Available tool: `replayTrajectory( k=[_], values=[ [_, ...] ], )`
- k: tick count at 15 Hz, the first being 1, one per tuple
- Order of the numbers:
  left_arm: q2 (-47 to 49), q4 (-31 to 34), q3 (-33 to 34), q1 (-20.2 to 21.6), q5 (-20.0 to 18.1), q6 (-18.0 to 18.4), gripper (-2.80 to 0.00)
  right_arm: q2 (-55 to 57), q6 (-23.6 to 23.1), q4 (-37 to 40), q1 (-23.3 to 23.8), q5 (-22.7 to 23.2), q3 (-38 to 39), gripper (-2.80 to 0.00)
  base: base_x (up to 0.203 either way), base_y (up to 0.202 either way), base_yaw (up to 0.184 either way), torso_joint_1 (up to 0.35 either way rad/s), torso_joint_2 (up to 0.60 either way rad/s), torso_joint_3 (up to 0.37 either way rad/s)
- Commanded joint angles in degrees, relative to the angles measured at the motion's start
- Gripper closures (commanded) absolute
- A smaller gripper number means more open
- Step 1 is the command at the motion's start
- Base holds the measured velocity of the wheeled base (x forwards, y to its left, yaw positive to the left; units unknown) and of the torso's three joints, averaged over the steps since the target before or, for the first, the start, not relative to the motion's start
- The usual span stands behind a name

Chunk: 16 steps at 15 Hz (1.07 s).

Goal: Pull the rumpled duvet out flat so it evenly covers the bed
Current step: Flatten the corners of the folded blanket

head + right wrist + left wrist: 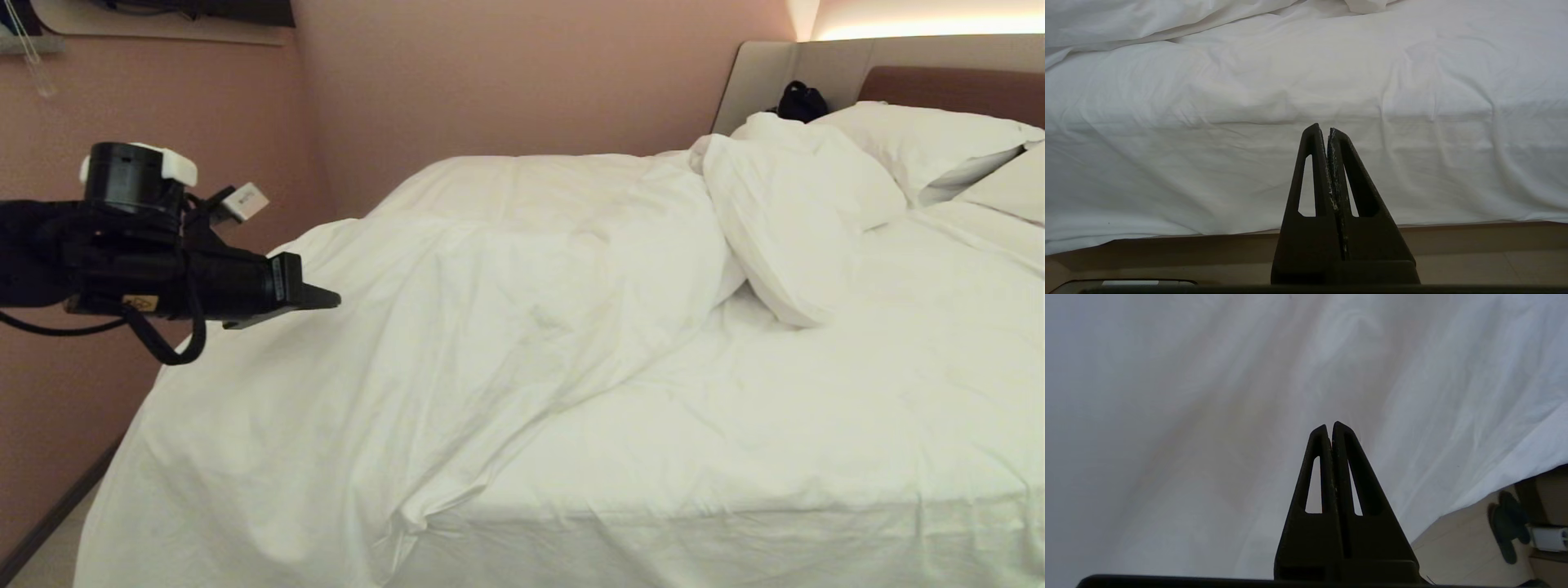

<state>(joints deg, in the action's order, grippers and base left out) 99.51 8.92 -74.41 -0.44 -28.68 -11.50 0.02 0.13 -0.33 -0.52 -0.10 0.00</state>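
On the bed (857, 490), the duvet (457, 310) lies bunched toward the robot's left half, its edge draping down the near-left corner, with bare sheet (816, 408) across the right half. Pillows (922, 139) rest at the headboard (955, 86). Left claw (326, 299) hangs level above the duvet's left side, fingers pressed together, holding nothing. Right claw (1328, 131), likewise closed and empty, faces the mattress side, well above the floor (1474, 265).
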Motion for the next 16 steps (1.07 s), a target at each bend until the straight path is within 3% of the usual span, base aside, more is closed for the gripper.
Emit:
replayTrajectory(
  k=[1,3,6,11,13,16],
  values=[
    [1.5,0.0,0.3,-3.5,3.2,-0.6,0.0,0.0,0.0,0.0,0.0,0.0,0.0,0.0,0.0,0.0,0.0,0.0,0.0,0.0],
    [0.5,-1.3,0.8,-7.6,5.8,-4.1,0.0,0.0,0.0,0.0,0.0,0.0,0.0,0.0,0.0,0.0,0.0,0.0,0.0,0.0],
    [-3.7,-2.2,1.1,-10.0,5.8,-9.1,0.0,0.0,0.0,0.0,0.0,0.0,0.0,0.0,0.0,0.0,0.0,0.0,0.0,0.0],
    [-9.6,-2.3,4.4,-15.9,5.8,-9.1,0.0,0.0,0.0,0.0,0.0,0.0,0.0,0.0,0.0,0.0,0.0,0.0,0.0,0.0],
    [-7.8,-2.5,3.9,-16.0,6.5,-9.2,0.0,0.0,0.0,0.0,0.0,0.0,0.0,0.0,0.0,0.0,0.0,0.0,0.0,0.0],
    [-1.1,-4.8,2.4,-15.3,13.2,-9.6,0.0,0.0,0.0,0.0,0.0,0.0,0.0,0.0,0.0,0.0,0.0,0.0,0.0,0.0]
  ],
)
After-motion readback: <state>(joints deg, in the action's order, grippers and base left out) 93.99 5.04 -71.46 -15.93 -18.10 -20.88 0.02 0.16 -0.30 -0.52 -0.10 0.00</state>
